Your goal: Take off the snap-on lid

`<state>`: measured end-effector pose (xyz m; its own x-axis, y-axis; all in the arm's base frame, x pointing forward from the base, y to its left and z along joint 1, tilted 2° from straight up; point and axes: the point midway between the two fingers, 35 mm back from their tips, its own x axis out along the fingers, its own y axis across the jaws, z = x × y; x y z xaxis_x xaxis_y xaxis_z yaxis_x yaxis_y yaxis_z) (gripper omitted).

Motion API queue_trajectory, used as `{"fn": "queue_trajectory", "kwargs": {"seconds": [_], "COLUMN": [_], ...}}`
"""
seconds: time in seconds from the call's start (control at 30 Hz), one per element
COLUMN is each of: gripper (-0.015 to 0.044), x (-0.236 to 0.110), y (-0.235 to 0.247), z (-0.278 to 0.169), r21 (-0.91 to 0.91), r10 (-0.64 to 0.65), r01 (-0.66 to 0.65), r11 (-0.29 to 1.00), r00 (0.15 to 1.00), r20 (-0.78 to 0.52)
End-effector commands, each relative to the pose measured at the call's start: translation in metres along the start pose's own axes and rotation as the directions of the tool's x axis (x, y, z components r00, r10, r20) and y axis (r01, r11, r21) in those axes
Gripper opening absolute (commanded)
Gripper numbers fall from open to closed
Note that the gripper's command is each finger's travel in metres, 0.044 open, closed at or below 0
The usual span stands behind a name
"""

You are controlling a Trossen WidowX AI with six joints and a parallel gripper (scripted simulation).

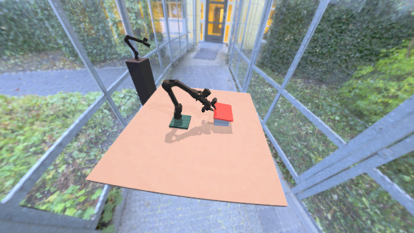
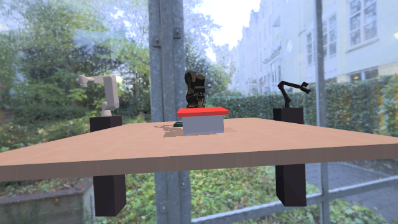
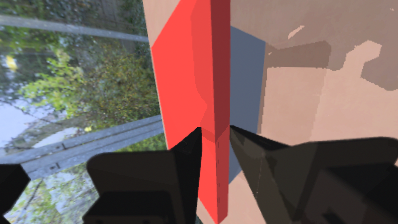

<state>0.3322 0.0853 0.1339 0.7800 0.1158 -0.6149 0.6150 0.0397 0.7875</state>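
Red lid (image 3: 187, 75) x1 on 1 grey box (image 2: 203, 124), jaws clamped on lid edge; 1 table (image 1: 181, 162).

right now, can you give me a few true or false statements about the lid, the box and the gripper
1. The gripper is shut on the edge of the red lid. True.
2. The lid lies flat on the table, apart from the box. False: it sits on top of the grey storage box.
3. The gripper grasps the lid at the edge nearest the arm's green base plate. True.
4. The storage box is tipped on its side. False: it stands upright on the table.
5. The lid is blue. False: it is red, and the box under it is grey.
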Motion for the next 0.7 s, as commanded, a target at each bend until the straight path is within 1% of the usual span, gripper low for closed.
{"fn": "queue_trajectory", "kwargs": {"seconds": [0.0, 0.67], "gripper": [0.0000, 0.0000], "x": [-0.005, -0.018], "y": [0.008, 0.031], "z": [0.000, 0.000], "r21": [-0.001, -0.001], "r10": [0.009, 0.010], "r01": [-0.009, -0.010], "r11": [1.000, 1.000], "r00": [1.000, 1.000], "r20": [-0.003, -0.003]}}
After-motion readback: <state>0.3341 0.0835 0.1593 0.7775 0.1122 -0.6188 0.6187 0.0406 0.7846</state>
